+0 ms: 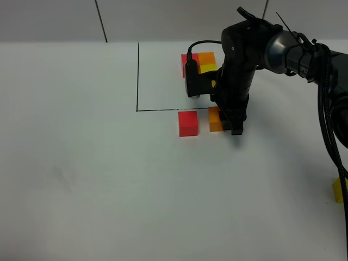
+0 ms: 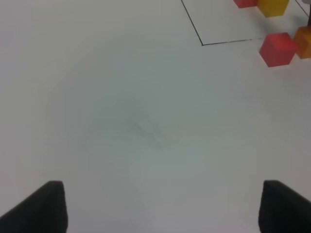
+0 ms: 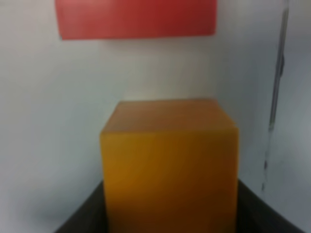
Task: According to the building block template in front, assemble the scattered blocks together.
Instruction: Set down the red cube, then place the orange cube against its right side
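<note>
The building block template point(image 1: 199, 62), an L of red, orange and yellow cubes, lies inside the black drawn rectangle point(image 1: 137, 76) at the back. In front of the line sit a red block point(image 1: 188, 123) and an orange block point(image 1: 215, 118), a small gap apart. My right gripper point(image 1: 235, 128) is shut and rests against the orange block's right side. Close up, the orange block point(image 3: 170, 165) fills the right wrist view, with the red block point(image 3: 136, 18) beyond it. A yellow block point(image 1: 340, 190) lies at the far right edge. My left gripper point(image 2: 160, 208) is open over bare table.
The white table point(image 1: 81, 179) spreads wide to the left and front. The right arm and its cables point(image 1: 326, 109) cross the right side. In the left wrist view the red block point(image 2: 278, 48) and the rectangle's corner point(image 2: 202, 44) lie far off.
</note>
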You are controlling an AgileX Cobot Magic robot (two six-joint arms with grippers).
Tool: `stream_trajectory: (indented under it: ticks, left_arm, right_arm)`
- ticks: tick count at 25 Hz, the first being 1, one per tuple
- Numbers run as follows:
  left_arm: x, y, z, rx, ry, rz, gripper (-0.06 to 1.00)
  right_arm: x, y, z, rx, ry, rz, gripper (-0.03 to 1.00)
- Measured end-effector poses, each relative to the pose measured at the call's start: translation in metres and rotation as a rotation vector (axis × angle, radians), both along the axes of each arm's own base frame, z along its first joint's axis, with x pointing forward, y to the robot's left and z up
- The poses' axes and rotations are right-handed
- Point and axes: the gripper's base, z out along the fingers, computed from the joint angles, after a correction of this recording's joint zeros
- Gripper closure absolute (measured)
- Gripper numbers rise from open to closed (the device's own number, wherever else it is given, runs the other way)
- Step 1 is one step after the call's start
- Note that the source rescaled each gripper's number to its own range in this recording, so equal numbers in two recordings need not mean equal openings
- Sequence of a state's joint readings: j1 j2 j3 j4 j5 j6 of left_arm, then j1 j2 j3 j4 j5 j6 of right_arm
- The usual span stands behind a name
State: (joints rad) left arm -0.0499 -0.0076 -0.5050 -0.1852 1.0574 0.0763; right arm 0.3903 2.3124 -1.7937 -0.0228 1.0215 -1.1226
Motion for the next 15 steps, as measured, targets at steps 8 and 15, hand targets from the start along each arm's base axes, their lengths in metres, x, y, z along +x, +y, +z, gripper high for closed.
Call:
stream_trajectory:
  ticks: [8, 15]
  left_arm:
    - [0.0, 0.0, 0.0, 0.0, 0.0, 0.0, 0.2]
    - [0.0, 0.0, 0.0, 0.0, 0.0, 0.0, 0.2]
  right_arm:
    - [-0.005, 0.006, -0.001, 0.01, 0.036, -0.025, 0.95]
    - [-0.009, 0.018, -0.001, 0.017, 0.025, -0.013, 0.95]
